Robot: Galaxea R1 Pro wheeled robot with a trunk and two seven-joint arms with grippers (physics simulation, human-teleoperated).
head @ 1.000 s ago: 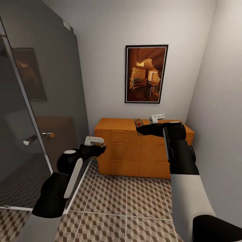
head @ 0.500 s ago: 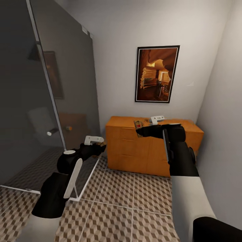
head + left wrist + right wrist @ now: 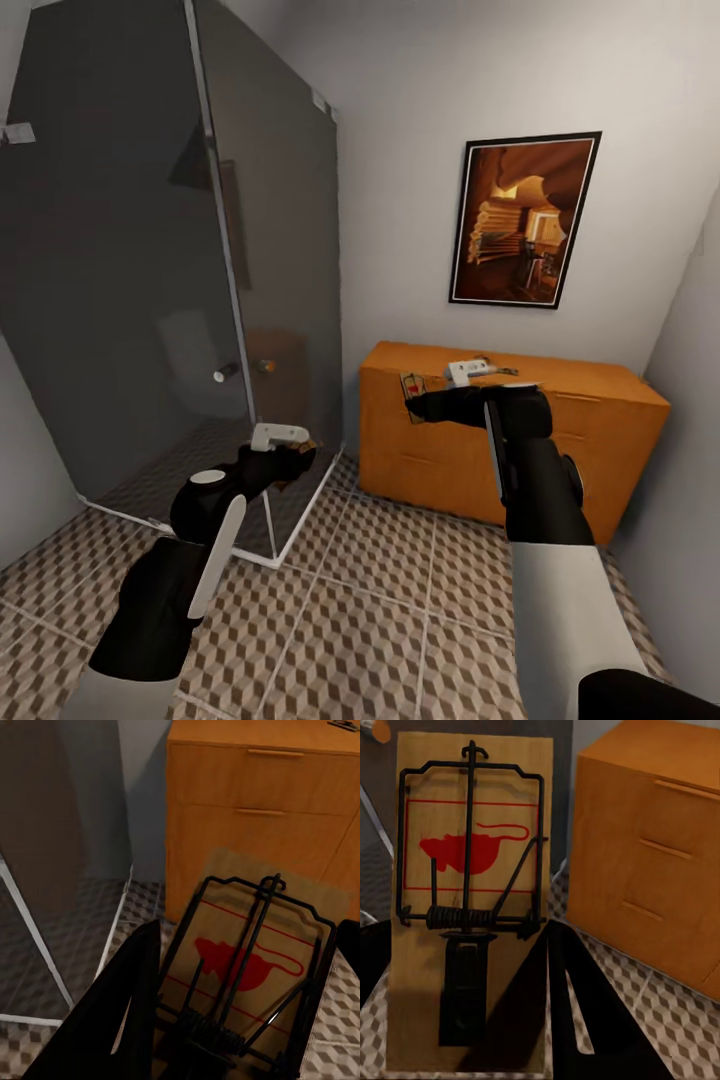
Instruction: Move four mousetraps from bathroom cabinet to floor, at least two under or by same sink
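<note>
Each tool grips one mousetrap, both held in the air above the bathroom floor, short of the cabinet. Left tool is clamped on a mousetrap; right tool is clamped on the other trap. Both are tan wooden boards with a red mouse print, black wire bail and coil spring.
</note>
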